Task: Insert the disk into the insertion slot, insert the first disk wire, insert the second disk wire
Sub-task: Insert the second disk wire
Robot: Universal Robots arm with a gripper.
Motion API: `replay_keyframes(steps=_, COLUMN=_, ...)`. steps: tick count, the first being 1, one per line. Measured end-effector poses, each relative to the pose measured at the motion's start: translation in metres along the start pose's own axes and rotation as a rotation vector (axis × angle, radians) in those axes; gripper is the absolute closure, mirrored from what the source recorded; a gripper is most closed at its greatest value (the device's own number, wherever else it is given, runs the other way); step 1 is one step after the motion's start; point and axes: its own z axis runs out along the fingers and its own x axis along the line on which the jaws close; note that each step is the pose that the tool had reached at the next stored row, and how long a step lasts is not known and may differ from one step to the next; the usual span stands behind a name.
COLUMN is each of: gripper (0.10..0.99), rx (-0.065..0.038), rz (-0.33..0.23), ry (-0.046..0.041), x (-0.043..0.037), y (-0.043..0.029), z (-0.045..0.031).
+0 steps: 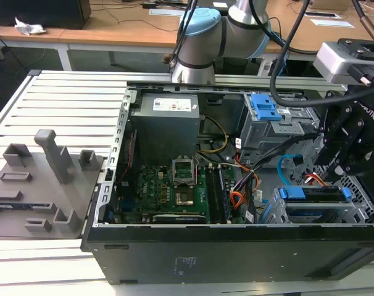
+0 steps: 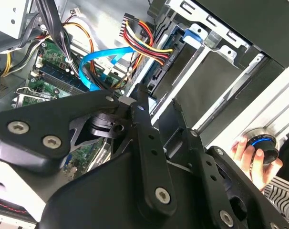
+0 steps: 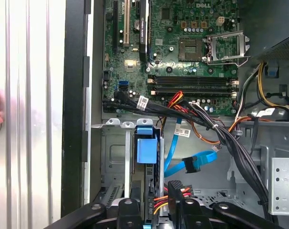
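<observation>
My hand hangs at three o'clock of the open computer case in the exterior view, close above the insertion slot, where the disk sits in its blue carrier; in the second wrist view my fingers stand spread, pinching nothing, with the first disk wire and its black plug just beyond them; the first wrist view adds the second disk wire, its end lying loose beside the slot; the second wrist view also takes in a person's fingers on a round blue-ringed knob outside the case.
</observation>
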Motion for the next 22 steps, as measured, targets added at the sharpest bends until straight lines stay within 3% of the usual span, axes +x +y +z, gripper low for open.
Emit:
replay_keyframes(steps=7, gripper=0.725, rx=0.0, rz=0.0, ry=0.0, x=-0.0063, y=0.0001, z=-0.0001)
replay_keyframes(steps=22, gripper=0.725, rx=0.0, rz=-0.005, ry=0.0003, x=-0.04, y=-0.0004, z=-0.001)
